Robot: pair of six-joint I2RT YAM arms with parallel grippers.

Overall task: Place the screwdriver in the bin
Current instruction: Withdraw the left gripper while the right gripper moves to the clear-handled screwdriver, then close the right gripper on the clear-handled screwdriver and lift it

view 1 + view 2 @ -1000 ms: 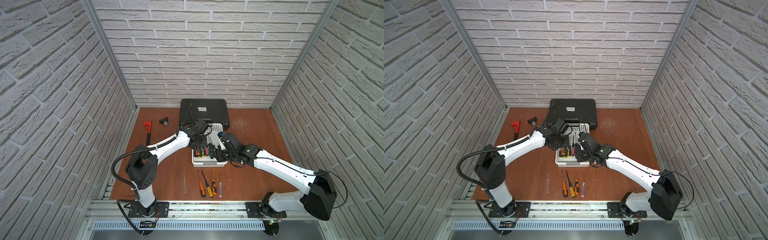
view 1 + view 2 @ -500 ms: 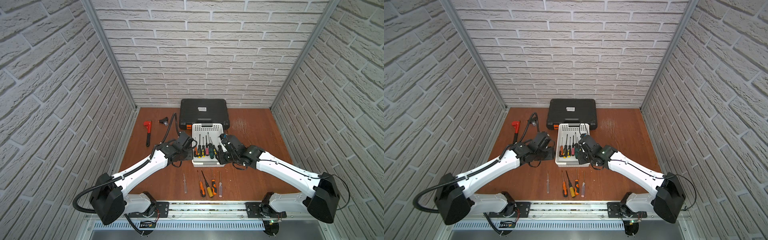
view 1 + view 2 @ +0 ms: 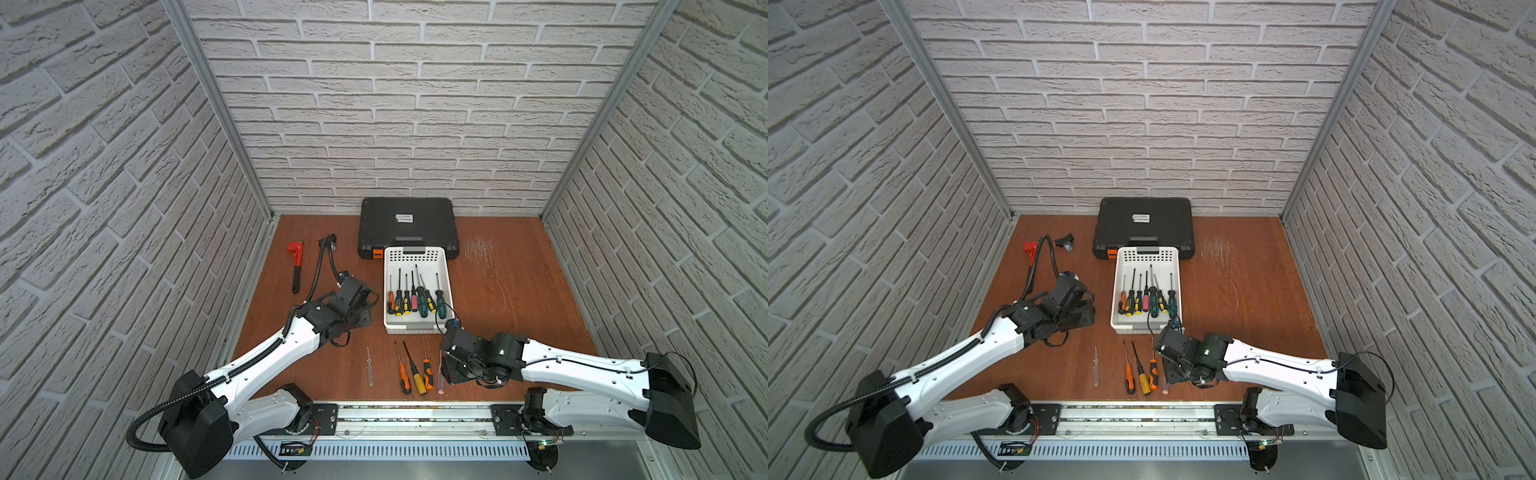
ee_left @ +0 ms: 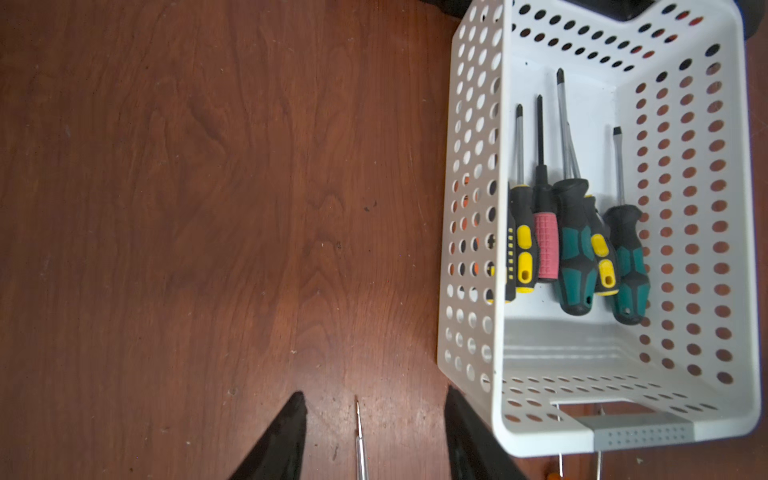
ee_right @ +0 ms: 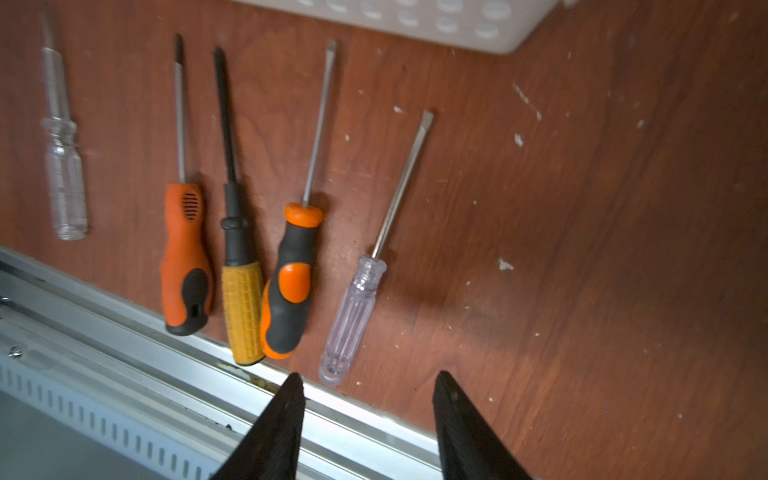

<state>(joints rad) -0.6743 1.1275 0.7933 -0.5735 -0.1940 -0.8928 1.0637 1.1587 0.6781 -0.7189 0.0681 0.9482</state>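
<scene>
Screwdriver [image 5: 360, 291], clear-handled, is seen lying on the table [image 5: 582, 249], lower centre in both top views, rightmost of the row below the bin [image 3: 417, 328]. Right gripper [image 5: 369, 376] is spread over its handle end, nothing pinched. Left gripper [image 4: 374, 392] is likewise spread, empty, beside the bin.

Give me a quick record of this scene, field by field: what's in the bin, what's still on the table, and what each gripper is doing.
bin: white perforated basket, in front of the black tool case
in bin: about seven screwdrivers, handles toward the robot
on table: slim clear screwdriver, orange screwdriver, yellow screwdriver, orange-and-black screwdriver, clear-handled flathead
left gripper: fingers open, empty, slim clear screwdriver's tip below
right gripper: fingers open, empty, near the clear-handled flathead
also: red pipe wrench
</scene>
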